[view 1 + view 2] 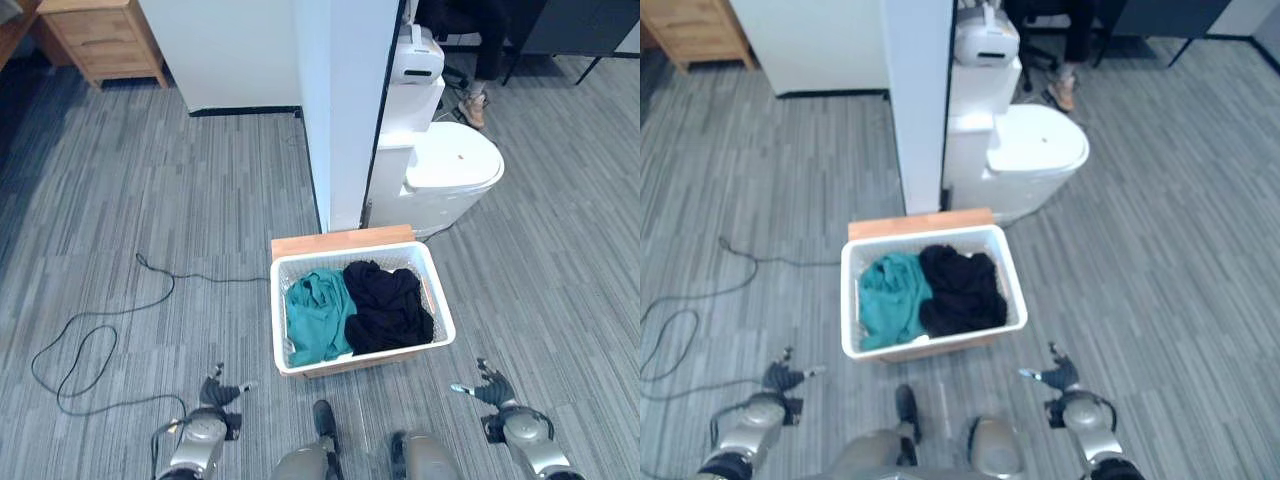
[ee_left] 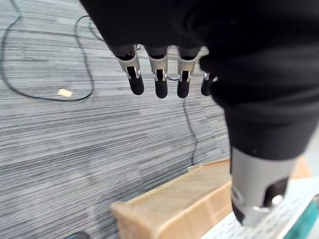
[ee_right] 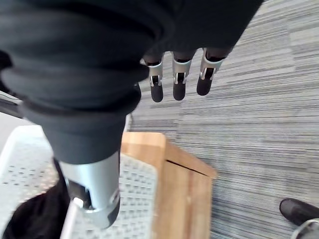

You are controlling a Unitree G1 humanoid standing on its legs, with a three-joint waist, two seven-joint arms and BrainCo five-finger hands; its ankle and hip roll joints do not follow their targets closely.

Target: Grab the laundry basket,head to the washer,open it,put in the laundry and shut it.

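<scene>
White perforated plastic laundry basket (image 1: 437,300) sat on a low light-wood platform (image 1: 341,241) on the grey striped carpet (image 1: 190,180), directly ahead and between the two arms. Inside it, a teal garment (image 1: 318,315) lay on the robot's left half and a black garment (image 1: 388,305) on the right half, the two touching along the middle. Left hand (image 1: 218,393) hung low beside the basket's left wall, well apart from it, fingers straight and relaxed, holding nothing; the left wrist view showed the dark-tipped fingers (image 2: 159,82) over bare carpet with the platform's corner past them. Right hand (image 1: 486,386) mirrored it on the basket's right side, likewise spread loose and empty, its fingers (image 3: 178,79) over carpet beside the wood edge. The grab had not begun. Judged the step in hand to be closing both hands on the basket's two short sides. To do it well, both hands would need to travel forward and inward together, meeting the rim at matching points so the load lifts level; the black garment looked bulkier, so the right side may pull heavier. No handle cut-outs could be made out from above, so hooking fingers under the rolled rim seemed the safer bet. White round-topped appliance (image 1: 450,170) behind the white pillar (image 1: 350,110) was probably a toilet with its lid closed, not the washer. A loose black cord (image 1: 150,275) lay on the carpet to the left, worth stepping clear of when carrying.
</scene>
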